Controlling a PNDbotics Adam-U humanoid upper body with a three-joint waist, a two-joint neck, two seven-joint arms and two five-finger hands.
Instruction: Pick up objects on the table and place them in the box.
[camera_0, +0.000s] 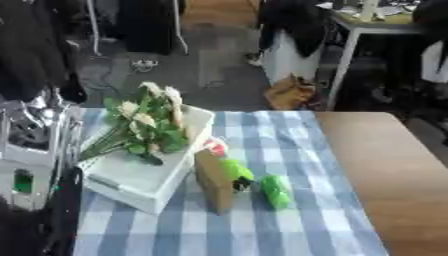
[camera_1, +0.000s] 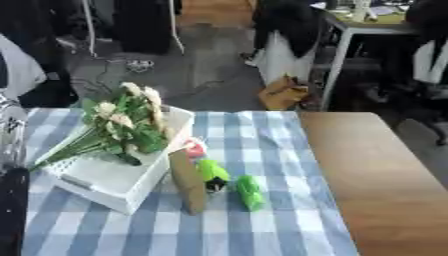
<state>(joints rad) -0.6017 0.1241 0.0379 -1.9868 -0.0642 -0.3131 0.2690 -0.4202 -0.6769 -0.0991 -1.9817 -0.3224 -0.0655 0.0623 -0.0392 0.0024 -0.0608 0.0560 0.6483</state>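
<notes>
Lying across the white box (camera_0: 144, 182) at about nine o'clock from the table's middle, a bunch of artificial flowers (camera_0: 144, 122) rests with its cream blooms toward twelve o'clock and its green stems trailing out over the box's rim toward eight o'clock. The box sits askew on the blue-and-white checked cloth (camera_0: 289, 220). Just beside its three o'clock edge stands a small brown carton (camera_0: 213, 185), upright and touching or nearly touching the box wall. A red-and-white thing (camera_0: 215, 146) shows behind the carton at twelve o'clock from it, too unclear to name. Two bright green objects remain on the cloth: one (camera_0: 234, 171) pressed close against the carton, with something dark at its lower end, and another (camera_0: 276, 191) lying a little apart at four o'clock from the first.

Neither robot hand shows clearly in either view; a dark and silver bulk at the left edge may be arm structure, but I cannot tell any hand's fingers, spread or closed.

The likeliest trouble, as I judge it, is the crowding. Reaching for the nearer green object could tip the carton against the box. The flowers also overhang the rim, so dropping anything more in could catch the stems and lever the bunch out.
</notes>
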